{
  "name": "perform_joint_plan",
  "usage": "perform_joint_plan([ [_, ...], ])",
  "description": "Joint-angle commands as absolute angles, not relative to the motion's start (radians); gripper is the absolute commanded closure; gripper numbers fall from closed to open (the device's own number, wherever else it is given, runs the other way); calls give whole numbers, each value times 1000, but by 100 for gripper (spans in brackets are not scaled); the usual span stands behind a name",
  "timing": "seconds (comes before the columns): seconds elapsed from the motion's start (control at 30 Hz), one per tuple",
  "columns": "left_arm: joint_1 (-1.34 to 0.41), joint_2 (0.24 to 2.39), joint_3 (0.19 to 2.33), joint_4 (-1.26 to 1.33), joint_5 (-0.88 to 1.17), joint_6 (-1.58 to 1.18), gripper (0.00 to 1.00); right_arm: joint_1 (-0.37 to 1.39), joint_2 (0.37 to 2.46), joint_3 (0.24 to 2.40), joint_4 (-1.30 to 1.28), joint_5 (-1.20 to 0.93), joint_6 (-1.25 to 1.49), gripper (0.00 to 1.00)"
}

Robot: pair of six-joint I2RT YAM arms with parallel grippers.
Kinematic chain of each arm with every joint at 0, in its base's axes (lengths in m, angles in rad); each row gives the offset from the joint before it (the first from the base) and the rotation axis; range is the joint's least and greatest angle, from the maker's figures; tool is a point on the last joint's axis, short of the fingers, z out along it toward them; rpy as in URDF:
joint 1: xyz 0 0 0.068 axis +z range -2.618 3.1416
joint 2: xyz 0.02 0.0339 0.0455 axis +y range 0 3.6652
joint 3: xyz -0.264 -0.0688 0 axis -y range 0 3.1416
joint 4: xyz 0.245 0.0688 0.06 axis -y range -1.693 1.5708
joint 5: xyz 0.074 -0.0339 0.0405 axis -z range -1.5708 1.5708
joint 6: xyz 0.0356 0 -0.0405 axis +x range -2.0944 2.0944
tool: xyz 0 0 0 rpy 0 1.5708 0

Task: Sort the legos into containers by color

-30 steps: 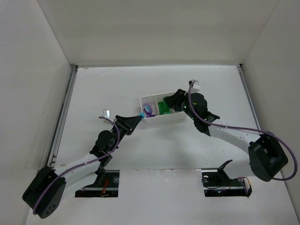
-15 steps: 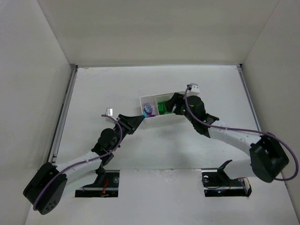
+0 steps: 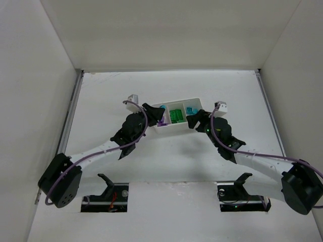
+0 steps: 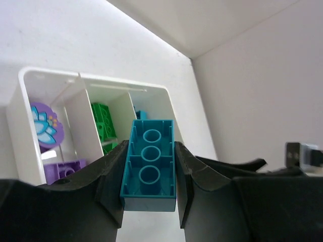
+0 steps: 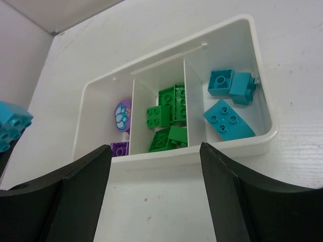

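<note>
Pinching a teal brick across its narrow width, the left fingers are holding it hollow side toward the wrist camera. Its long axis is running up the frame toward the white tray. In the overhead view these fingers are hanging over the tray's left end, above the purple compartment, so the brick is sitting at the wrong end. The teal compartment is lying at the tray's far right, with the green one in between. As I judge it, the carry is calling for a move rightward across two thin dividers before any release.

The right fingers are standing wide apart and gripping nothing. In the overhead view they are hovering just below the tray's near wall, close to the teal end. That arm is the nearer one to the target, and it is looking like the main thing that could crowd the left arm's path. A few teal legos are already resting in their compartment. Green legos are filling the middle, and purple legos are lying at the left with a flowered disc.
</note>
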State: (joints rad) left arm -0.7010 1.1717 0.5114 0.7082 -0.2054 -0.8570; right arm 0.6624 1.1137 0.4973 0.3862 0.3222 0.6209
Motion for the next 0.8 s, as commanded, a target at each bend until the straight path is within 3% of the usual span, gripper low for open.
perform_joint_plan([
  [0.0,-712,1247,632,598,-287,-704,73,668,1109,495,497,354,629,24],
  [0.5,-720,1494,842,457,-388,-606,71,668,1120,479,537,327,650,24],
  [0.77,-714,1522,873,454,-388,-586,56,667,1124,477,540,307,658,24],
])
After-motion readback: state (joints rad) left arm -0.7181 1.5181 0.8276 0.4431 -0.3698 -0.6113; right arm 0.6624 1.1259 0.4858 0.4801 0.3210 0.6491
